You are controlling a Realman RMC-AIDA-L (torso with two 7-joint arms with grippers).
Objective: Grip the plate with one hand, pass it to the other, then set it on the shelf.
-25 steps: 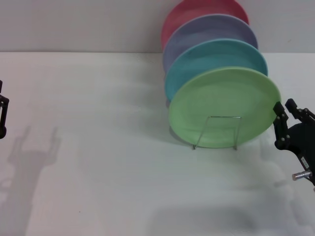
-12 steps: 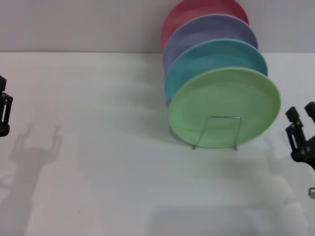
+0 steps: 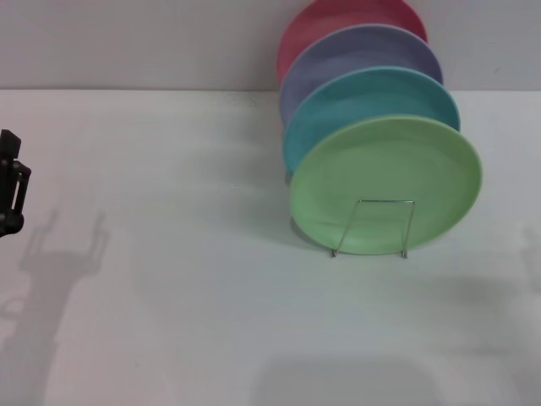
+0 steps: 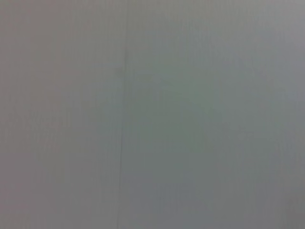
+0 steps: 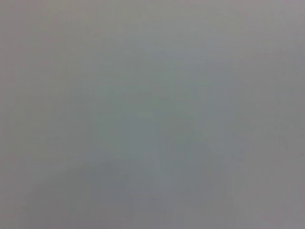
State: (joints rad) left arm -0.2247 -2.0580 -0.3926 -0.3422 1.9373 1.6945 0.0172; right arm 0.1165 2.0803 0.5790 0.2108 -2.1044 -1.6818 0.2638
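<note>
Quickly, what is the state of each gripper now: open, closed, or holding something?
Left gripper: at the head view's left edge, holding nothing; part open.
Right gripper: not in view.

1. We see a pale green plate (image 3: 385, 182) at the front.
2. We see a teal plate (image 3: 372, 97) behind it, then lavender (image 3: 359, 52), then pink (image 3: 338, 17).
3. We see a silver rack (image 3: 372, 227).
4. We see a white table (image 3: 169, 254).
5. We see a black left gripper (image 3: 10, 194).
</note>
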